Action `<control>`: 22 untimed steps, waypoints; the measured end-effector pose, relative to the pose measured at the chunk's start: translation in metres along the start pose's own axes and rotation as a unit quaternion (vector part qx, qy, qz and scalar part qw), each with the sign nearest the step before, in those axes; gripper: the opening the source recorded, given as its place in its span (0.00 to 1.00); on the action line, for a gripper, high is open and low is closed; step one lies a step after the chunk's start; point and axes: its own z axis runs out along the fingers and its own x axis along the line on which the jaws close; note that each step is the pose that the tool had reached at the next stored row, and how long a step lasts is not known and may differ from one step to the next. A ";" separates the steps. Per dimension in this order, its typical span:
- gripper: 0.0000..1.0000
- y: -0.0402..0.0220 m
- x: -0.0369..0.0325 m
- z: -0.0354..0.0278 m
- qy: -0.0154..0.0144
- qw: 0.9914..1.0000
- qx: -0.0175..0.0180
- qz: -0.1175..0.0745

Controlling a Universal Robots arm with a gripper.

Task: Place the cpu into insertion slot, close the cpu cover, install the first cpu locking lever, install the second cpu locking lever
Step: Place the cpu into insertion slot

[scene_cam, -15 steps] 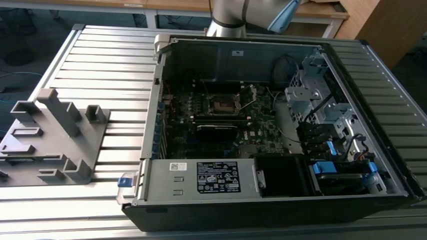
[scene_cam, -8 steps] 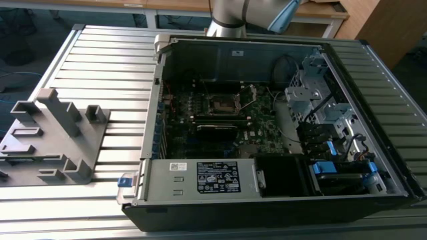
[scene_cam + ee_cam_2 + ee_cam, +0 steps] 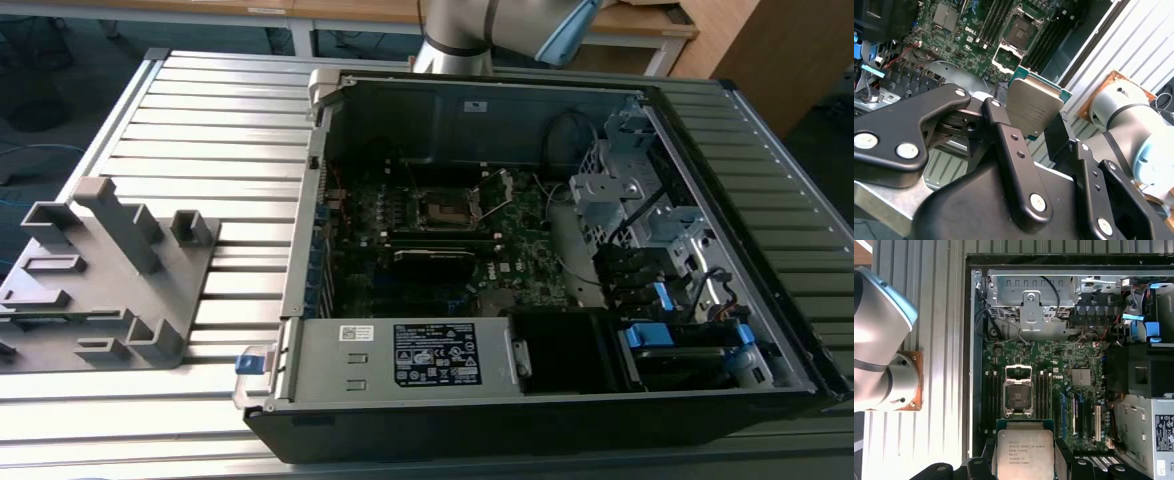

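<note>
Pincer clamped on cpu by opposite edges, held clear of the insertion slot, on the side away from the raised cpu cover. Chip looks light, stiff and probably fragile underneath, so an edge grip suits.

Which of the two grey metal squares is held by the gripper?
The cpu, green-edged, clamped in the gripper; the other, a heatsink, sits on the motherboard.

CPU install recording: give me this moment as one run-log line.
gripper: shut on cpu | insertion slot: empty | cpu cover: open | cpu: held clear of slot
</note>
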 end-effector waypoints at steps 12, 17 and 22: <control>0.54 -0.0004 -0.0025 0.0108 0.000 1.000 0.000 -0.001; 0.54 -0.0005 -0.0025 0.0147 0.000 1.000 0.000 -0.001; 0.54 -0.0008 -0.0027 0.0220 0.000 1.000 0.000 -0.001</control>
